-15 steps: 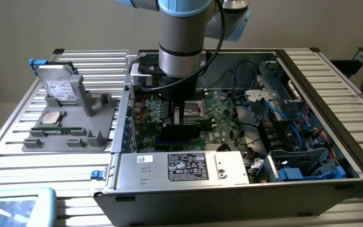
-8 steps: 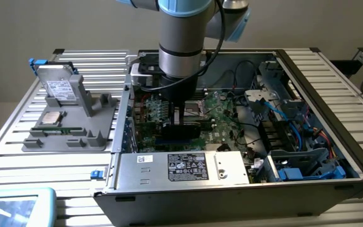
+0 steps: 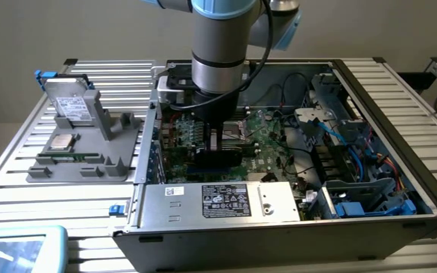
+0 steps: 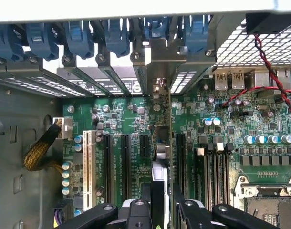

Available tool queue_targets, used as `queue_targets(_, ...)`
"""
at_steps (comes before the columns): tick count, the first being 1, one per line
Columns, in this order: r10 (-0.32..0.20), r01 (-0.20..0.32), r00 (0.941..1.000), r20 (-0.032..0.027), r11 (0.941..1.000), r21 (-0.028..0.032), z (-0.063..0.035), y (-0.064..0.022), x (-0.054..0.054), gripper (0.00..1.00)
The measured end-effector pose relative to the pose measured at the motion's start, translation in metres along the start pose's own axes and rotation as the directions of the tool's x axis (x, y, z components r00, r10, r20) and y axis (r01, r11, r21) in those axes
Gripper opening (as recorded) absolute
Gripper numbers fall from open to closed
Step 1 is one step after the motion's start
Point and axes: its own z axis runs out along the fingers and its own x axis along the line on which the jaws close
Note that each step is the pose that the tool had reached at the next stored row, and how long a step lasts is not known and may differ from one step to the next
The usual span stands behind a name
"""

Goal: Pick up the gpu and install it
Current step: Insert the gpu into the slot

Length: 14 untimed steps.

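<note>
**Gpu [image 3: 225,152] clamped in pincer [image 3: 220,143] inside open computer case [image 3: 279,242]**

Exterior view: the gpu is held upright, low over the motherboard [image 3: 275,133]. A labelled metal box [image 3: 226,200] and blue cables [image 3: 353,149] are also housed in the case. On the worktop [image 3: 21,187], at the exterior view's left, a hard drive [image 3: 73,105] and a memory stick [image 3: 66,154] are carried in a grey holder [image 3: 120,165].

Wrist view: the gpu [image 4: 162,143] is seen edge-on, gripped by the pincer [image 4: 163,195], beside the black expansion slots [image 4: 126,162]. Its metal bracket [image 4: 160,59] is set among the blue latches [image 4: 117,36] at the case's rear wall. Whether it is seated in a slot cannot be told.
</note>
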Motion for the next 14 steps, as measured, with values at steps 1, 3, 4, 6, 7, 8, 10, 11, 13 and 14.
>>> queue_targets(1,-0.002,0.002,1.0000,-0.0001,1.0000,0.0000,0.0000,-0.0001,0.0000,0.27)
queue_targets(3,-0.005,0.005,1.0000,0.0002,1.0000,0.0001,0.0000,-0.0004,0.0001,0.27)
queue_targets(4,-0.007,0.007,1.0000,0.0005,1.0000,0.0002,0.0000,-0.0006,0.0001,0.27)
queue_targets(6,-0.012,0.012,0.9999,0.0003,0.9999,0.0007,-0.0001,-0.0011,0.0001,0.27)
queue_targets(7,-0.016,0.016,0.9999,0.0002,0.9999,0.0010,-0.0001,-0.0011,0.0003,0.27)
queue_targets(8,-0.021,0.021,0.9998,0.0004,0.9998,0.0011,-0.0001,-0.0014,0.0007,0.27)
queue_targets(10,-0.031,0.031,0.9995,-0.0001,0.9995,0.0023,-0.0001,-0.0014,0.0007,0.27)
queue_targets(11,-0.035,0.035,0.9994,-0.0002,0.9994,0.0029,0.0000,-0.0014,0.0007,0.27)
queue_targets(13,-0.041,0.041,0.9992,-0.0005,0.9992,0.0059,0.0000,-0.0014,0.0007,0.27)
queue_targets(14,-0.042,0.042,0.9991,-0.0005,0.9991,0.0079,0.0000,-0.0013,0.0007,0.27)
